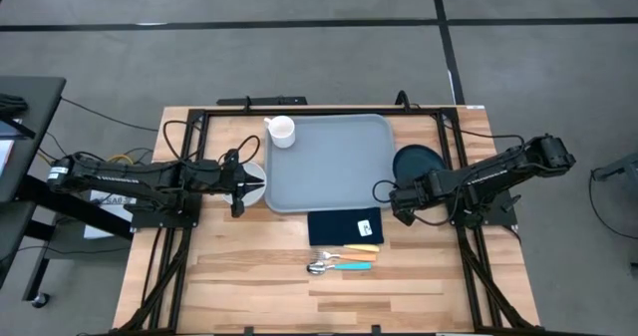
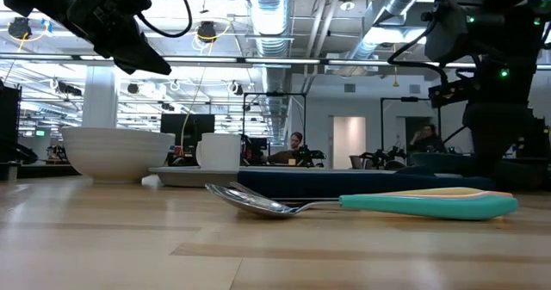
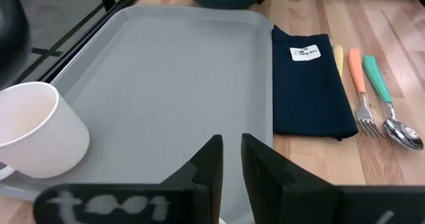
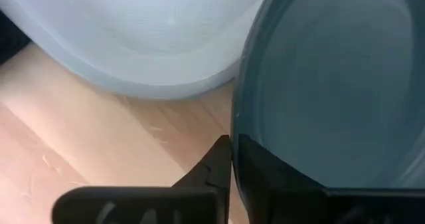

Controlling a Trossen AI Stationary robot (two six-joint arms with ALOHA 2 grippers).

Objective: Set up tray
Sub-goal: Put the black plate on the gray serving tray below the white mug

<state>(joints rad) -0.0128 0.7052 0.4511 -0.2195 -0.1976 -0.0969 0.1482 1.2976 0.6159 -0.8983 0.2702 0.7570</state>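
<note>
Likely light and stiff, the tray (image 1: 334,167) is best gripped at its raised rim. Right gripper (image 4: 231,159) jaws pinch the plate (image 4: 339,84) rim; left gripper (image 3: 229,174) jaws stand nearly closed, empty.

1. Both arms: dark/black, jointed, w/ thin black cables looping alongside.
2. Left arm (image 1: 140,176): white lettering strip on the link.
3. Right gripper (image 4: 231,159): black wedge-shaped fingers.
4. Left gripper (image 3: 229,167): same black fingers, blurred white marking at base.
</note>
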